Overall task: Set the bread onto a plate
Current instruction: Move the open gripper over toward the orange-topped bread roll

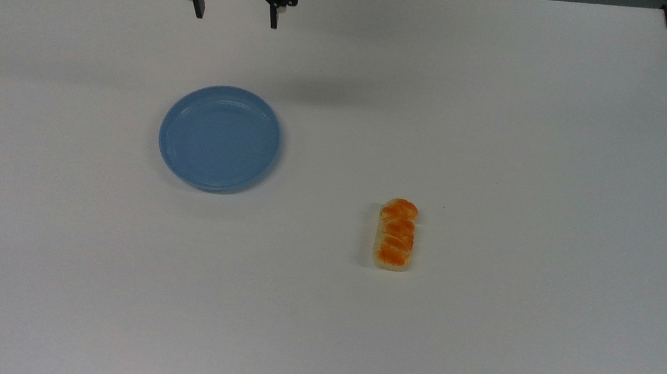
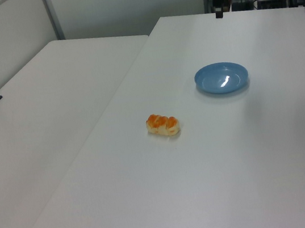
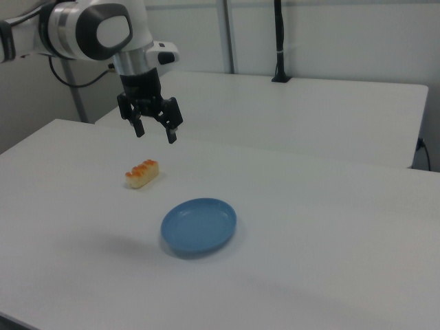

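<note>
The gripper [image 1: 235, 17] is hanging with fingers spread and empty at the top view's upper left, above the white table [image 1: 500, 136]. The bread loaf [image 1: 396, 235] is lying at lower centre, well apart from the light-blue plate [image 1: 219, 138], nothing standing between.

Arm mostly out of frame

The top view's upper edge cuts the gripper [image 1: 235, 15] just above its spread fingers, so wrist and arm are lost. In the left view one dark finger [image 2: 218, 10] pokes below the upper edge. The right view's left edge slices the arm [image 3: 82, 27] off before its base.
</note>
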